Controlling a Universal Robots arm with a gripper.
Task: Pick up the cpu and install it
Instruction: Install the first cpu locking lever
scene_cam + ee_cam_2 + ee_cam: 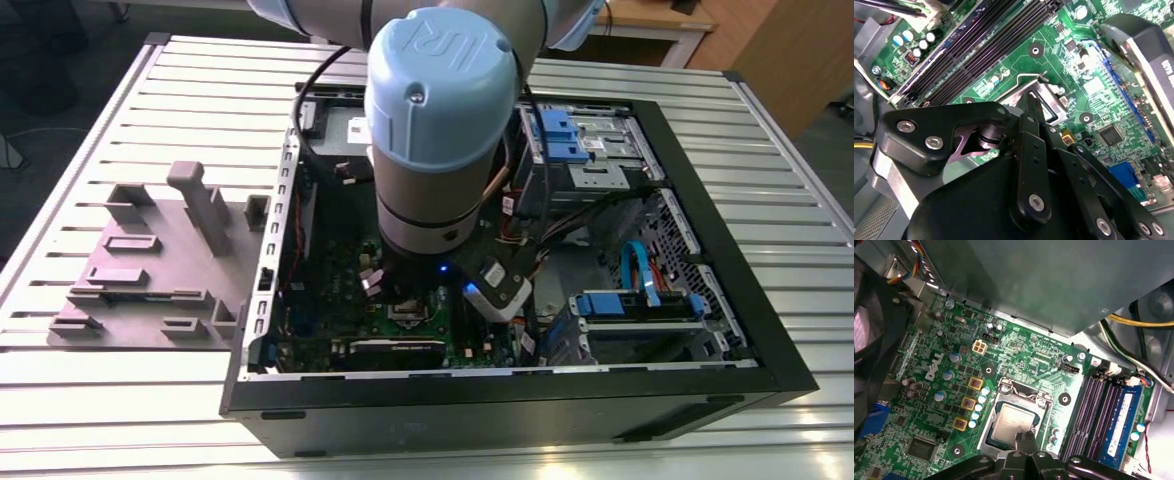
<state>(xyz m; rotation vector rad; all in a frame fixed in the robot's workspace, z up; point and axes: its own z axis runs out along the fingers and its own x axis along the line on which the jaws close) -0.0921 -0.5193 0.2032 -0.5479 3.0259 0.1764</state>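
Observation:
The cpu (1013, 422) is a small silvery square lying flat inside the metal-framed socket (1004, 390) on the green motherboard (1019, 347). In the first wrist view my gripper (1027, 439) hangs just over the cpu's edge, its two thin black fingertips pressed together with nothing between them. The second wrist view shows the black finger links and one finger (1030, 112) above the socket frame (1051, 102). In the exterior view my arm (441, 150) reaches down into the open computer case (747, 300) and the socket shows just below the gripper.
Memory slots (1093, 410) and a blue memory stick (1121, 422) run beside the socket. Yellow and black cables (1139, 322) and a grey metal case wall (1054, 285) stand close by. A grey fixture with blocks (147, 260) sits outside the case on the exterior view's left.

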